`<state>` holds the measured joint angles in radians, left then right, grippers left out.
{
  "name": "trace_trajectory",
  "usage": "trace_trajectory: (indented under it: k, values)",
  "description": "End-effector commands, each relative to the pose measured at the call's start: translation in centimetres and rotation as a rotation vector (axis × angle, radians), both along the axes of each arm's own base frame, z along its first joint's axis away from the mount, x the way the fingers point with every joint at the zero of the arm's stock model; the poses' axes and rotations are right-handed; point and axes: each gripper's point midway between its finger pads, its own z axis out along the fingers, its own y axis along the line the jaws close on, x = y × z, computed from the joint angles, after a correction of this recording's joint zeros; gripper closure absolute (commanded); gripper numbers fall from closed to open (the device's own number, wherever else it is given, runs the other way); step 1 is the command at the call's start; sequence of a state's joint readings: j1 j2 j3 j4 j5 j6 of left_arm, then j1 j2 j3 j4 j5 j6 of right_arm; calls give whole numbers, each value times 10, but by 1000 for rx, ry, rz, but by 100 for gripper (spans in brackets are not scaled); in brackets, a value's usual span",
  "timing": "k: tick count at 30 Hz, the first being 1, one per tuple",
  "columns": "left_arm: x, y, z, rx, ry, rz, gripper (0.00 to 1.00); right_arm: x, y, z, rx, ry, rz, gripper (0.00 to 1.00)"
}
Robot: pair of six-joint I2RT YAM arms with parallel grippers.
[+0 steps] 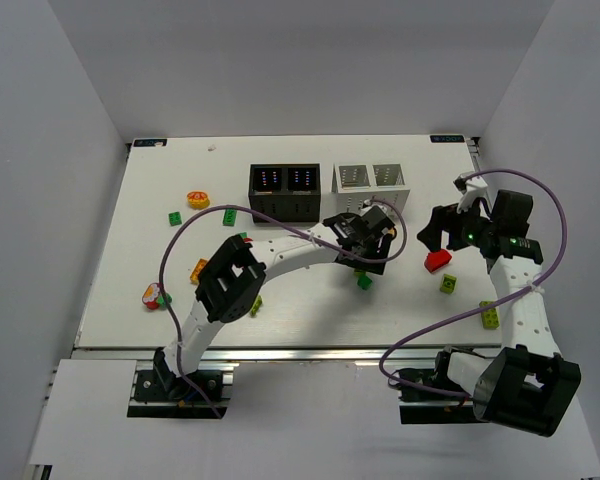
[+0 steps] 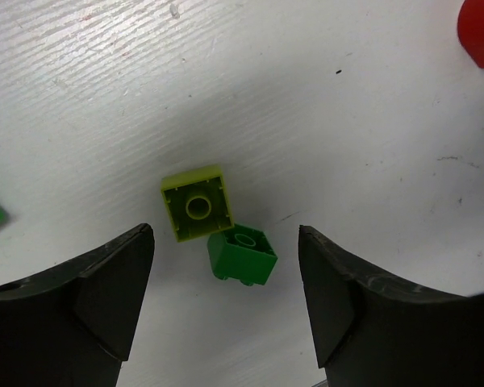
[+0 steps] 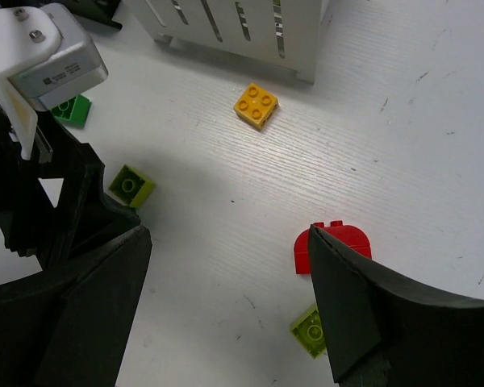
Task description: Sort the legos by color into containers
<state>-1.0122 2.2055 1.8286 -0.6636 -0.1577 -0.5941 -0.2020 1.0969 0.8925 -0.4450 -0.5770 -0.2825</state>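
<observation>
White desk (image 1: 310,312): legos (image 1: 197,199) mostly loose; black container (image 1: 285,190) and white container (image 1: 372,185) far side. Left hand (image 2: 226,234) agape, empty, over lime brick (image 2: 195,201). Right hand (image 3: 230,232) likewise. Sorting largely outstanding.

Bright, even light (soft shadows); everything sharp.

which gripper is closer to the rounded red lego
Right. The right gripper hovers open beside the red lego, which sits by one fingertip. The left gripper is off to the side, over a lime brick and a green brick.
</observation>
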Motion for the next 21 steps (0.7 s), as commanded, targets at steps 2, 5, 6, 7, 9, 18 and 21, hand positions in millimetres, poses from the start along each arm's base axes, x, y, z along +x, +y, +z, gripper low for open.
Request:
trace_trajectory:
  k: [2, 5, 6, 7, 9, 18, 21]
  values:
    - [5, 1, 1, 39, -38, 6, 20, -1, 1, 5, 22, -10, 3, 17]
    - [8, 1, -5, 58, -52, 13, 21, 0, 1, 5, 30, -10, 4, 17]
    - [10, 2, -8, 72, -57, 18, 22, 0, 1, 4, 33, -9, 2, 17]
    - [12, 1, -8, 73, -60, 19, 22, -1, 0, 4, 35, -7, 0, 17]
    - [13, -1, -11, 77, -63, 16, 23, -1, -1, 3, 39, -5, -4, 17]
    - [12, 3, -26, 104, -52, 25, 51, -2, -4, 3, 46, -4, -15, 17]
    - [14, 1, -21, 90, -66, 27, 66, -3, -4, 2, 47, 1, -15, 17]
